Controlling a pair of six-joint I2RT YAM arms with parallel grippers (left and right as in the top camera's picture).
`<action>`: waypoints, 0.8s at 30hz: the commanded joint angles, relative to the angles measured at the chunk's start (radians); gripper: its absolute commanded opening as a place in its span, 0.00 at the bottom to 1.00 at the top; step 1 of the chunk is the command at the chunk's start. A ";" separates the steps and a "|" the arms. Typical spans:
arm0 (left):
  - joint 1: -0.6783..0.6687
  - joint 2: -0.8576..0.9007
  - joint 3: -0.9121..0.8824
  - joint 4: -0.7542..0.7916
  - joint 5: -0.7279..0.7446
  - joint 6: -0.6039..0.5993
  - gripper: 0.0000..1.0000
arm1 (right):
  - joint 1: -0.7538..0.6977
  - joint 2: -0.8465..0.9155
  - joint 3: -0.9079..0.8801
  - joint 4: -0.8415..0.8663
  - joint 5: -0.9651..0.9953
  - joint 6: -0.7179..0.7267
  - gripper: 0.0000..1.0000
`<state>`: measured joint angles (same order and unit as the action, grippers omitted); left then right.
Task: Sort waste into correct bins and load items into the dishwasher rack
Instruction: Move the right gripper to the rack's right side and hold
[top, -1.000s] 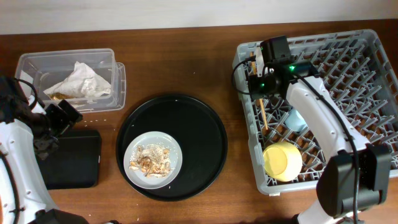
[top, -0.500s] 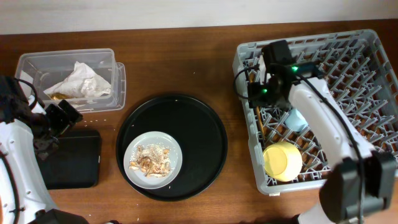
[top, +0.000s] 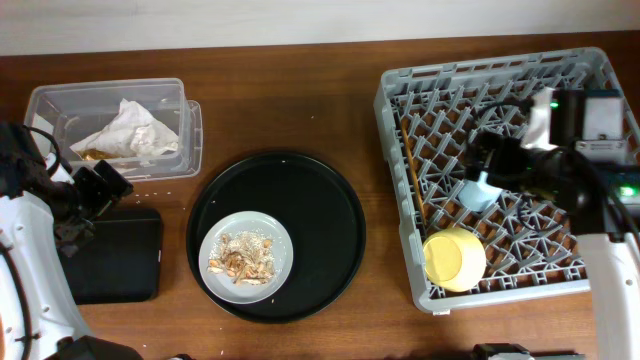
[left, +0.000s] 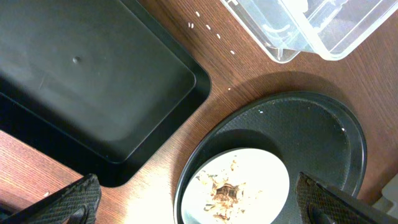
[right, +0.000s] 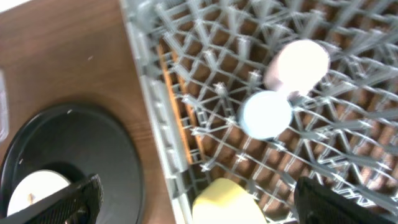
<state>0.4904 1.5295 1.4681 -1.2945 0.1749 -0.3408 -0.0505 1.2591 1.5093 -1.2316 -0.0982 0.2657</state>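
Grey-white plate (top: 246, 257), loose flaky food scraps (top: 243, 258) on top, inside round black tray (top: 320, 215), mid-surface (top: 300, 100) toward near edge. Probably stiff, smooth, slippery at rim. Best pinched at bare rim, kept level, then tipped over shallow black tray (top: 115, 255) at left edge. Left fingers (left: 81, 199) spread wide, empty, near that tray. Right fingers (right: 78, 196) spread, empty, over dishwasher rack (top: 500, 75) at right edge.

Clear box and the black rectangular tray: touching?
Apart. The left wrist view shows a strip of bare table running between the clear box and the black rectangular tray. The overhead view shows the same gap.
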 joint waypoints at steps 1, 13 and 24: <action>0.003 -0.011 0.013 -0.001 0.000 -0.010 0.99 | -0.071 -0.003 0.014 -0.046 0.052 0.004 0.99; 0.003 -0.011 0.013 -0.001 0.000 -0.010 0.99 | -0.121 0.044 0.014 -0.175 0.113 0.005 0.99; 0.003 -0.011 0.013 -0.001 0.000 -0.010 0.99 | -0.121 0.064 0.014 -0.175 0.113 0.005 0.99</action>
<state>0.4904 1.5295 1.4681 -1.2945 0.1749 -0.3408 -0.1642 1.3197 1.5089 -1.4067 -0.0002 0.2657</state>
